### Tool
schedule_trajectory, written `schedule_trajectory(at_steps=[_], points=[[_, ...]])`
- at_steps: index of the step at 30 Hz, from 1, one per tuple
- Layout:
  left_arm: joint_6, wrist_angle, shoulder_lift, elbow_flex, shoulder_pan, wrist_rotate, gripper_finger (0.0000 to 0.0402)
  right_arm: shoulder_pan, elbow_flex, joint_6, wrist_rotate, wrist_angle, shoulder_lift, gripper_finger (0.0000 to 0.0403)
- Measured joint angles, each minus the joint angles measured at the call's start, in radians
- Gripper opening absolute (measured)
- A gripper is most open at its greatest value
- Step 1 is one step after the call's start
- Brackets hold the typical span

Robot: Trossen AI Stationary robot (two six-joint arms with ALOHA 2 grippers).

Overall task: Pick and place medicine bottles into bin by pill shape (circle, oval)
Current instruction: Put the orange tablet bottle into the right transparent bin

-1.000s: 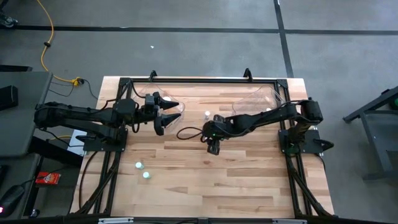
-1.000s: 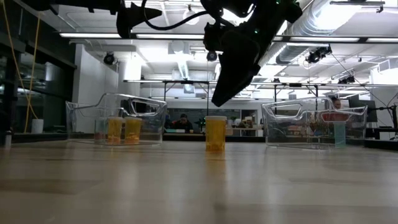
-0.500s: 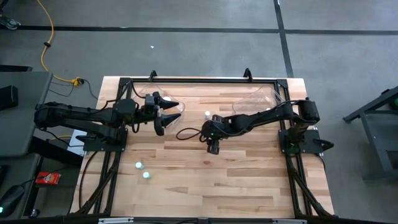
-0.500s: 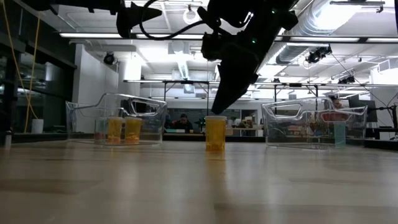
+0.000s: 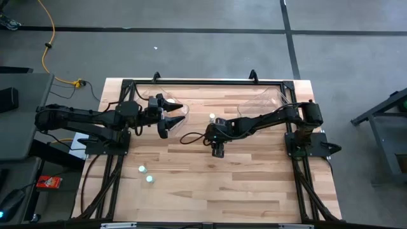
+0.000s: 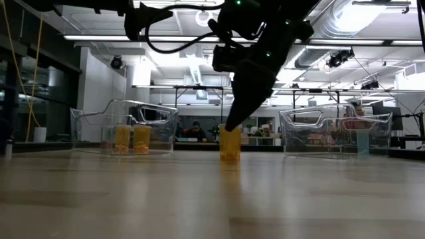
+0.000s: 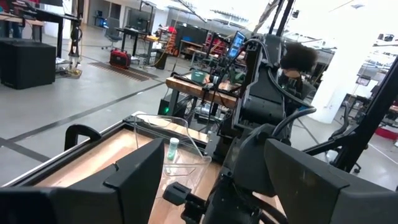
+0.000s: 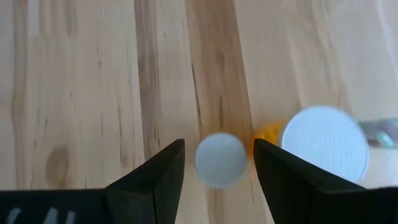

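Desk: pale wood planks, dark frame along the edges.

Left arm: reaches in from the left side; left tool released, fingers spread, hanging above the left bin with nothing between them.

Left bin: clear plastic, far-left part of the desk; two orange medicine bottles stand inside.

Two pale bottles: near the front-left edge, close together, well apart from both arms.

Centre bottle: orange, white cap, upright on the desk at mid-back.

Right tool: released, fingers apart, pointing down just above the centre bottle; the wrist view shows a small white cap between the fingers and a larger white cap beside it.

Right bin: clear plastic, far-right part of the desk.
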State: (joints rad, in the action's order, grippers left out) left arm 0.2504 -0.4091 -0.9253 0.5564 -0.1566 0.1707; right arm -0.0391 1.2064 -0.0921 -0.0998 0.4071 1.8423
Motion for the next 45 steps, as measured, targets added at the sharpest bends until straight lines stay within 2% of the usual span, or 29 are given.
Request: schedule_trajectory(at_steps=[6,17,24,32,40,45], points=[[0.0,0.0,0.0,0.0,0.0,0.003,0.0268,0.0,0.0,0.004,0.002,-0.008,0.0,0.0181],[0.0,0.0,0.0,0.0,0.0,0.014,0.0268,0.0,0.0,-0.018,0.004,-0.022,0.015,0.0116],[0.0,0.0,0.0,0.0,0.0,0.014,0.0268,0.0,0.0,-0.012,0.007,-0.014,0.002,0.0103],[0.007,0.026,0.0,0.0,0.0,0.012,0.0268,0.0,-0.012,0.02,0.021,0.109,-0.199,0.0102],[-0.004,0.057,-0.01,0.0,0.001,-0.037,0.0268,0.001,-0.196,-0.092,0.002,-0.029,-0.505,0.0101],[0.008,0.013,-0.063,0.0,0.0,-0.082,0.0268,0.002,-0.22,-0.115,-0.002,-0.042,-0.622,0.0101]])
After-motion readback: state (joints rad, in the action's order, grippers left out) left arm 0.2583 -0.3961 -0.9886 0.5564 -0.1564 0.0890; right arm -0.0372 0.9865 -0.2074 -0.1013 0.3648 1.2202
